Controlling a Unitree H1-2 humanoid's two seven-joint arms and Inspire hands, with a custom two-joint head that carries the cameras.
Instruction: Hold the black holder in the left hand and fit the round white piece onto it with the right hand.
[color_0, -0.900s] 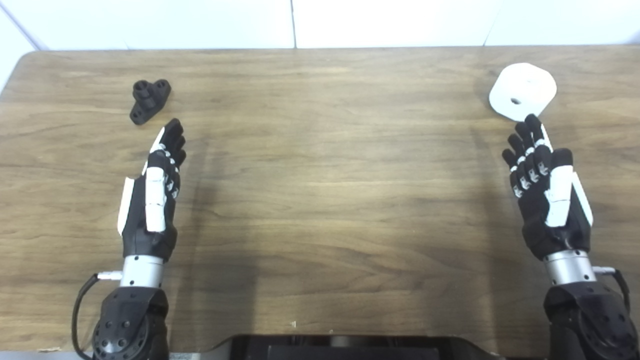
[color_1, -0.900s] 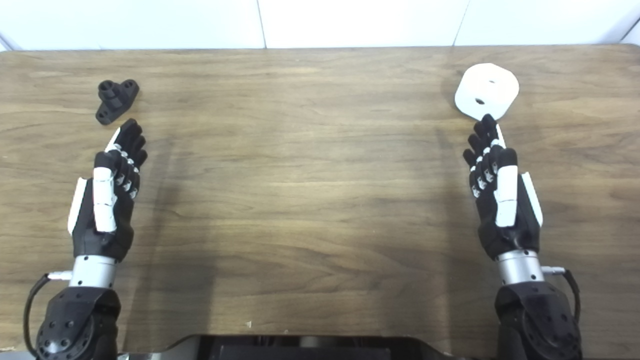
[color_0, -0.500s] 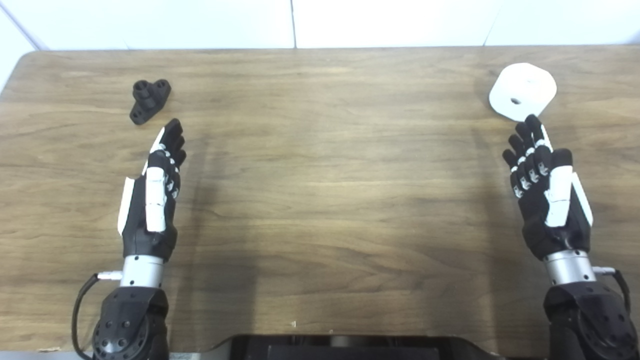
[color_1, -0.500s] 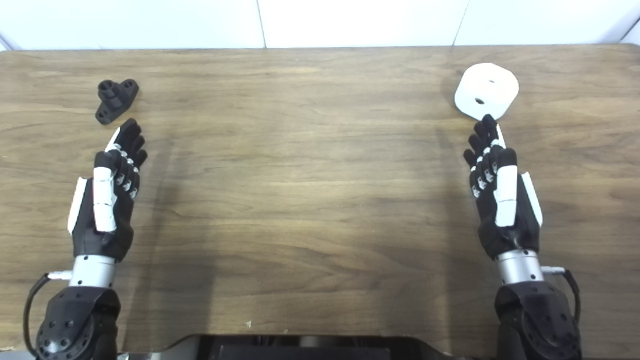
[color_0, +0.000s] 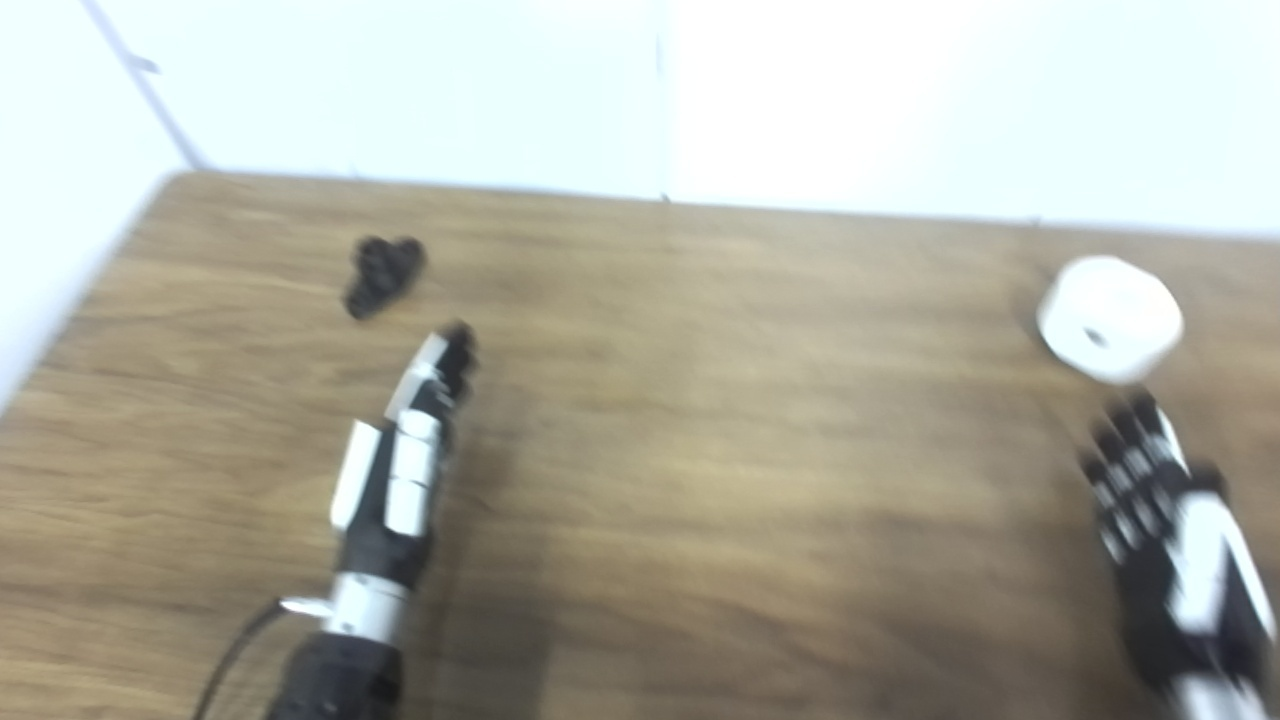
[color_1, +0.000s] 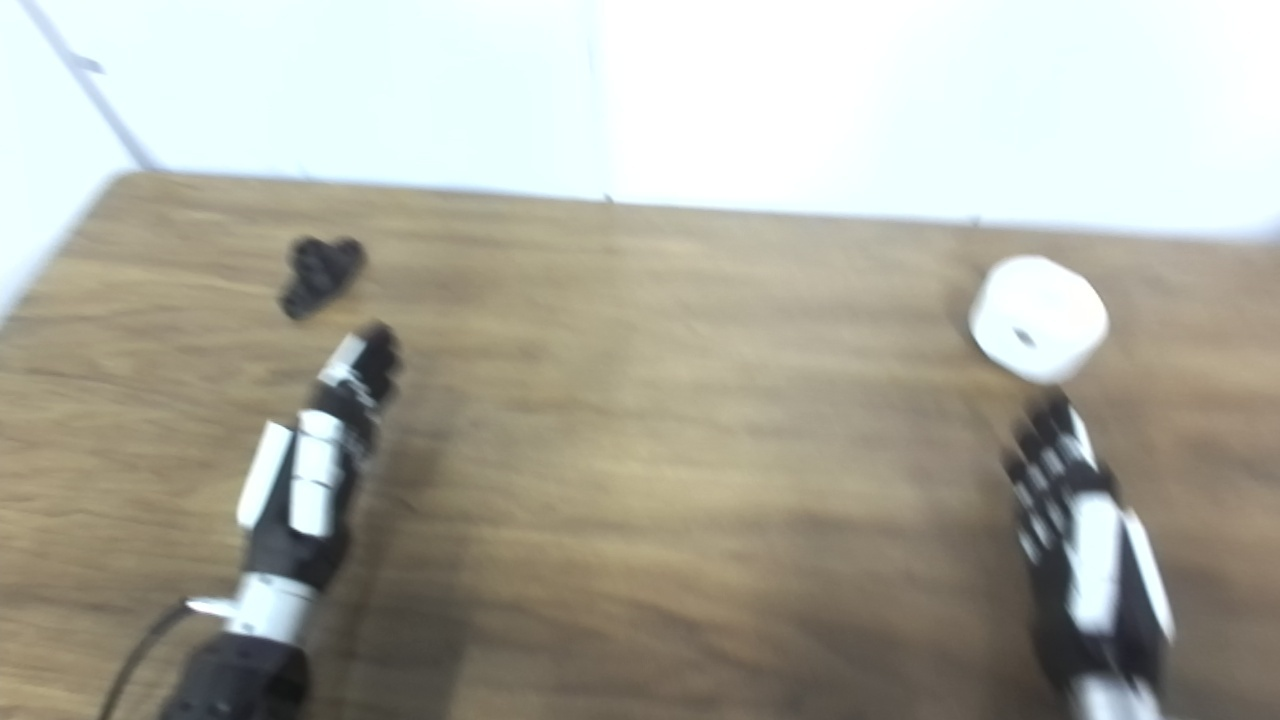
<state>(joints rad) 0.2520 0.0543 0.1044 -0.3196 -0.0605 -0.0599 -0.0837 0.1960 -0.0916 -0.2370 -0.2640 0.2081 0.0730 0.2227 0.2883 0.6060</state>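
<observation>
The black holder (color_0: 383, 274) is lying, small and lumpy through the blur, at eleven o'clock on the wooden table (color_0: 700, 450); the round white piece (color_0: 1109, 317), holed, at two. The left hand (color_0: 405, 465) and right hand (color_0: 1170, 545) are hovering empty, fingers seemingly extended.

- No text, label, brand, number or sign could be read in either view; both were blurred
- No marking was seen on the black holder (color_0: 383, 274); none on the round white piece (color_0: 1110, 318)
</observation>
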